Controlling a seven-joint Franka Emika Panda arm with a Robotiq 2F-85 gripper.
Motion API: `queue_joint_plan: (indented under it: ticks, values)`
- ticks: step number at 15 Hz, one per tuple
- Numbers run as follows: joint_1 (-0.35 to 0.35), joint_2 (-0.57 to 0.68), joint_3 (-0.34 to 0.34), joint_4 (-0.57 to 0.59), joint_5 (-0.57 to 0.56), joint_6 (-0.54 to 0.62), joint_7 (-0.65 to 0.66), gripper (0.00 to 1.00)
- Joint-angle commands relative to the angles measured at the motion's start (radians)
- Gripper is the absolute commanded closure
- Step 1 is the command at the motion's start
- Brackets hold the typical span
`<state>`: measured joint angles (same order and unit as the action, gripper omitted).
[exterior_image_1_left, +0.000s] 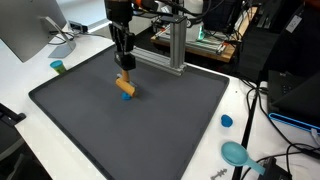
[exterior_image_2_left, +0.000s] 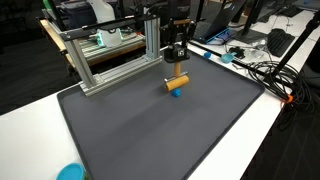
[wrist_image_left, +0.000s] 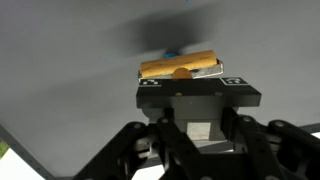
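Note:
An orange-brown cylinder with a small blue piece at its underside sits tilted just under my gripper over the dark grey mat. Both exterior views show it, and in this one the gripper holds the handle above the cylinder. In the wrist view the cylinder lies crosswise right in front of the gripper body, with the fingertips on the handle at its middle, and a blue tip shows behind it. The gripper appears shut on the cylinder's handle.
An aluminium frame stands at the mat's far edge behind the gripper. A teal cup and a monitor are on the white table. A blue cap and a teal scoop lie off the mat. Cables run along one side.

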<state>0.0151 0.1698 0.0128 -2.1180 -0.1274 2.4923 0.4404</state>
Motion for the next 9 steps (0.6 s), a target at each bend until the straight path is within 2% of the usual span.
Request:
queue_joint_plan:
  ticks: [1,9]
  values:
    - [0.023,-0.021,-0.020,-0.033,0.000,0.049,0.019,0.79]
    - [0.030,-0.038,-0.048,-0.044,-0.034,0.067,0.055,0.79]
